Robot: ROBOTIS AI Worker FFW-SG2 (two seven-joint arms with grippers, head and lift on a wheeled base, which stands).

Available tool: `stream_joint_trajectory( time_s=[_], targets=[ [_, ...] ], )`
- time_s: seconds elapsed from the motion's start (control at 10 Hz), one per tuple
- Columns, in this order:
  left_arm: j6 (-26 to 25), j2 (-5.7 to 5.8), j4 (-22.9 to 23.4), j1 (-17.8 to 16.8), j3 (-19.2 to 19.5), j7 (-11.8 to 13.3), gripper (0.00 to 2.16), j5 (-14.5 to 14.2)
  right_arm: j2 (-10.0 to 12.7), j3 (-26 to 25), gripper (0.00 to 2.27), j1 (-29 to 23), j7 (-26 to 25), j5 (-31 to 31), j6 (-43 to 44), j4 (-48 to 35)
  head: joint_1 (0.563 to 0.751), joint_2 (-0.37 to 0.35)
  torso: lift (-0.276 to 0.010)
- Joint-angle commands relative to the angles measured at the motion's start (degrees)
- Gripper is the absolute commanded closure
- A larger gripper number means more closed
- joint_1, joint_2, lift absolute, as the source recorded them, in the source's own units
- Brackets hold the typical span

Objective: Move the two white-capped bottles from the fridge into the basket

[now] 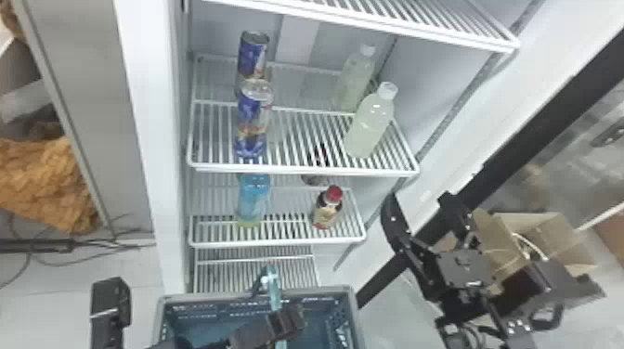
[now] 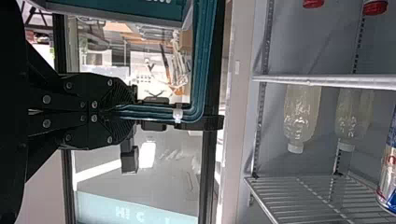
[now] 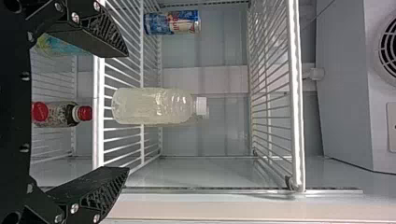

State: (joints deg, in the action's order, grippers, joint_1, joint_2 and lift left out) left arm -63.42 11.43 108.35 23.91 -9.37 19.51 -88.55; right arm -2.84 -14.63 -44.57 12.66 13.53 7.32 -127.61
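Two white-capped bottles, the front bottle (image 1: 370, 123) and the rear bottle (image 1: 355, 81), stand upright at the right of the fridge's upper middle shelf (image 1: 297, 168). My right gripper (image 1: 420, 199) is open, to the right of and lower than them. From its wrist, the front bottle (image 3: 152, 106) shows beyond the right gripper (image 3: 127, 112), nothing between the fingers, largely covering the rear one. The basket (image 1: 255, 293) is below the shelves, my left gripper (image 1: 285, 322) over it. Seen from the left wrist, the left gripper (image 2: 116, 112) is shut on the teal basket handle (image 2: 201, 60).
Two blue cans (image 1: 252, 118) stand at the left of the bottles' shelf. One shelf down are a blue bottle (image 1: 253, 199) and a red-capped bottle (image 1: 327, 209). The dark door frame (image 1: 520, 148) and a cardboard box (image 1: 548, 236) are at the right.
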Motion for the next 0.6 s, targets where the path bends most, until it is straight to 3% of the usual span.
stream_joint_trajectory(
  time_s=[0.0,0.5],
  targets=[
    [0.0,-0.01,0.0,0.0,0.0,0.0,1.19,0.0,-0.1,-0.1,0.18,0.1,0.0,0.0,0.1,0.0,0.695,-0.35,0.0],
    [0.0,-0.1,0.0,0.1,0.0,0.0,1.19,-0.3,0.0,-0.2,0.18,0.4,0.0,0.0,0.3,0.1,0.695,-0.35,0.0]
  ],
)
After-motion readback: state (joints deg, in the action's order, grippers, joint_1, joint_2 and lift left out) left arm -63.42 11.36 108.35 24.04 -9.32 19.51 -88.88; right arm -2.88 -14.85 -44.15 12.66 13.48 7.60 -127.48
